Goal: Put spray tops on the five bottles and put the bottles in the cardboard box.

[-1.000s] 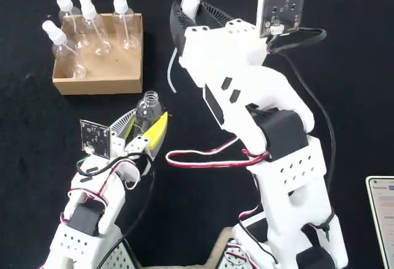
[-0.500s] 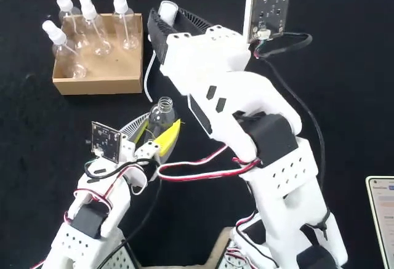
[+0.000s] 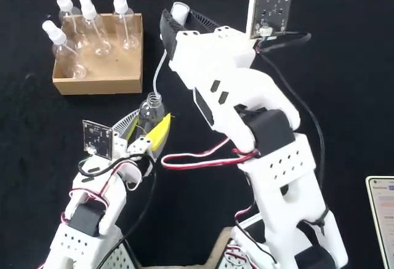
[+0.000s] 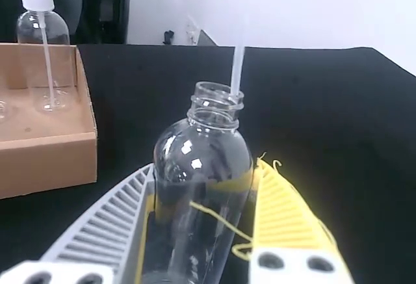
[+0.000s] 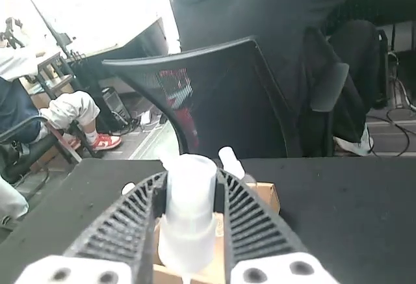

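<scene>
Spray top held over the one open bottle, with four capped bottles standing in the box.

We see the left gripper (image 3: 146,126) clenched around the body of the uncapped bottle (image 4: 201,147), holding it upright just near of the cardboard box (image 3: 98,86). The right arm arches high over it, and the right gripper (image 5: 190,177) grasps the white spray top (image 3: 179,12) between its ribbed black fingers. The thin dip tube (image 3: 158,75) hangs down, its end at the bottle's open mouth. The box, far left on the black surface (image 3: 345,96), holds four clear capped bottles (image 3: 125,26), all upright. The print on the screen (image 3: 381,213) at the near right edge is too small for us to read.
</scene>
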